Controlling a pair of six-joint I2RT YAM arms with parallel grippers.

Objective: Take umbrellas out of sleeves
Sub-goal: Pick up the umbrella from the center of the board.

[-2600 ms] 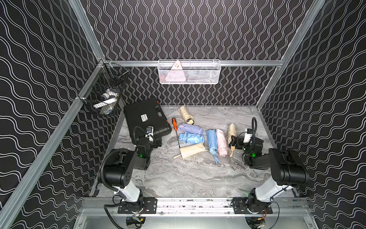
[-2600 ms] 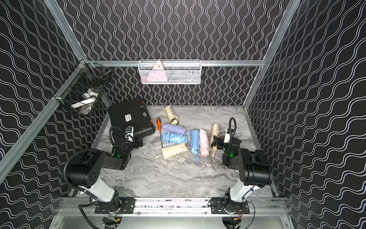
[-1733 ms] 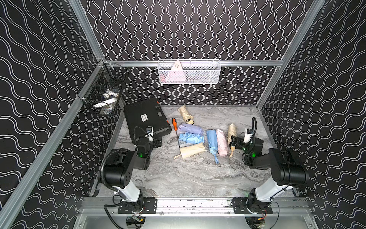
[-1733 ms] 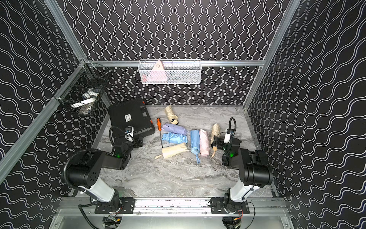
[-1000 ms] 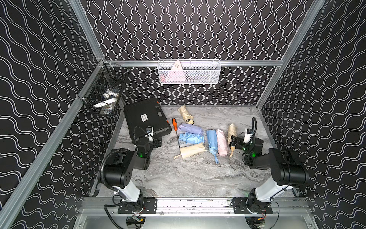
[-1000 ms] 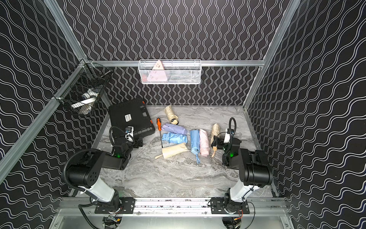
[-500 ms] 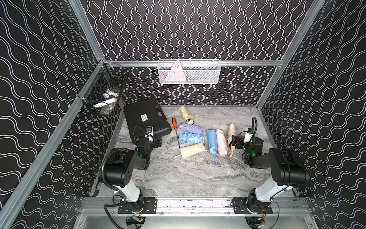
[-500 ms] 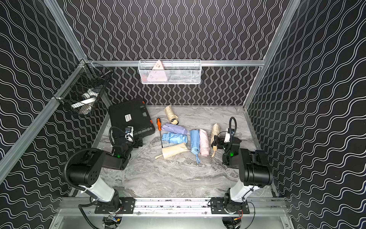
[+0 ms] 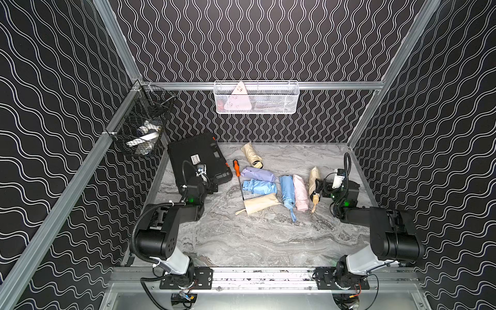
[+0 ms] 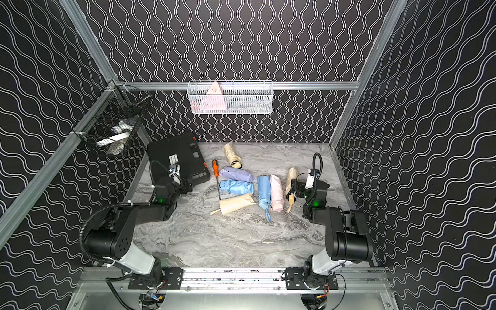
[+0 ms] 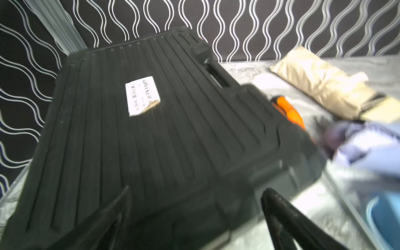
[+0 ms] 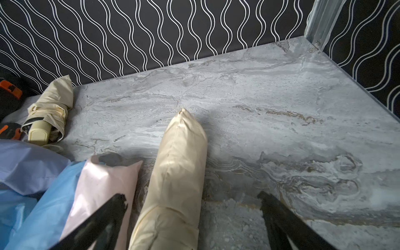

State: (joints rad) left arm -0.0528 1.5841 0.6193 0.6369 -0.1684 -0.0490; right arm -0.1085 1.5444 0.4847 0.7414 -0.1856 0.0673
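At left centre, the black case [image 9: 198,158] is faced by the left hand [image 9: 211,185], spread wide and empty. The screwdriver [image 9: 237,169] is laid alongside, then umbrellas [image 9: 259,186] and sleeves [image 9: 261,204] on the surface [image 9: 255,241]. At right, a cream sleeve [image 12: 181,155] is straddled, ungripped, by the wide-open right hand [image 12: 191,195].

Left arm [image 9: 171,214] lies low and folded, forearm reaching toward the back wall, jaws spread wide, holding nothing; right arm [image 9: 357,214] mirrors it, low, jaws equally wide, gripping nothing.
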